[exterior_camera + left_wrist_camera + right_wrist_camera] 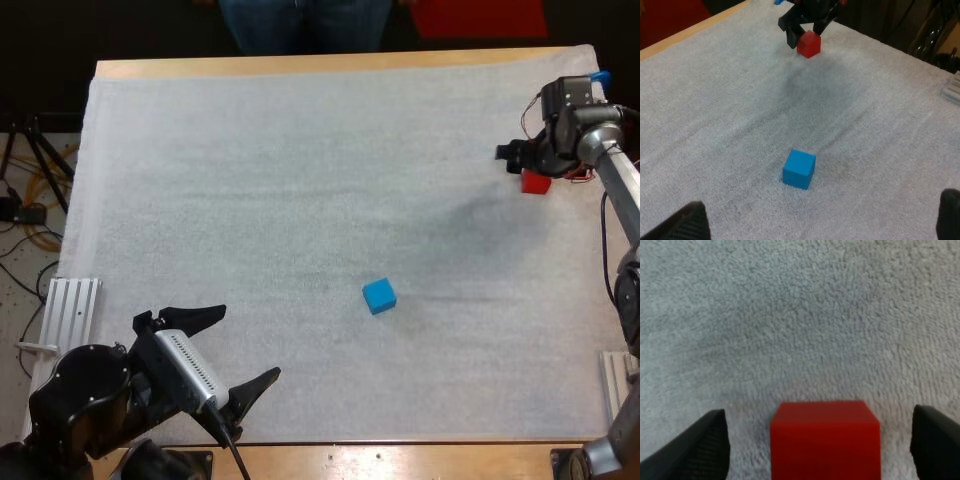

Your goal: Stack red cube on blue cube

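The blue cube (379, 296) sits alone on the white mat (300, 180), right of centre and toward the front; it also lies ahead of my left gripper, blue cube (799, 169). The red cube (536, 182) rests on the mat at the far right. My right gripper (522, 165) hovers over it, open. In the right wrist view the red cube (825, 437) lies between the two fingers (700, 450), which stand apart from its sides. My left gripper (235, 350) is open at the mat's front left, holding nothing. From there the red cube (808, 44) sits beneath the right gripper (805, 27).
A person's legs (300, 25) stand beyond the table's far edge. Metal brackets sit at the left edge (75, 305) and the right edge (615, 385) of the table. A tripod and cables (35, 170) lie off the table's left side.
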{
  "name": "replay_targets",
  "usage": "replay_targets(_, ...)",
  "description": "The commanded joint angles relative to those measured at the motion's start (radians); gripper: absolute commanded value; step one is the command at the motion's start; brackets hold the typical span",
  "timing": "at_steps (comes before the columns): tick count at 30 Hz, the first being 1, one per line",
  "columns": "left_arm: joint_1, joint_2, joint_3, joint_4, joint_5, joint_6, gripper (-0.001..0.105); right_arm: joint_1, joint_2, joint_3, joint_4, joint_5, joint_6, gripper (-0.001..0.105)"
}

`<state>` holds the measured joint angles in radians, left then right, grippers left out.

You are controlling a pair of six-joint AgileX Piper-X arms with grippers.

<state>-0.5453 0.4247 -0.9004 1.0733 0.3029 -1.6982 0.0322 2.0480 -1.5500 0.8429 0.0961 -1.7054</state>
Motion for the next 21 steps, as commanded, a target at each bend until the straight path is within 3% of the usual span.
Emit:
replay_targets(1,-0.005,0.000,-0.005,-0.001,0.007,-0.005,0.087,-0.006,0.001,-0.011,0.008,-0.010,0.005,0.067)
replay_targets(12,-0.005,0.016,-0.005,-0.001,0.007,-0.005,0.087,-0.006,0.011,-0.059,0.112,0.011,0.005,0.014)
replay_targets(15,-0.005,0.023,-0.005,-0.001,0.007,-0.005,0.087,0.002,-0.010,-0.107,0.155,-0.026,-0.024,0.008)
replay_targets(21,-0.005,0.024,-0.005,-0.001,0.007,-0.005,0.087,0.042,-0.139,-0.131,0.194,-0.029,-0.095,0.008)
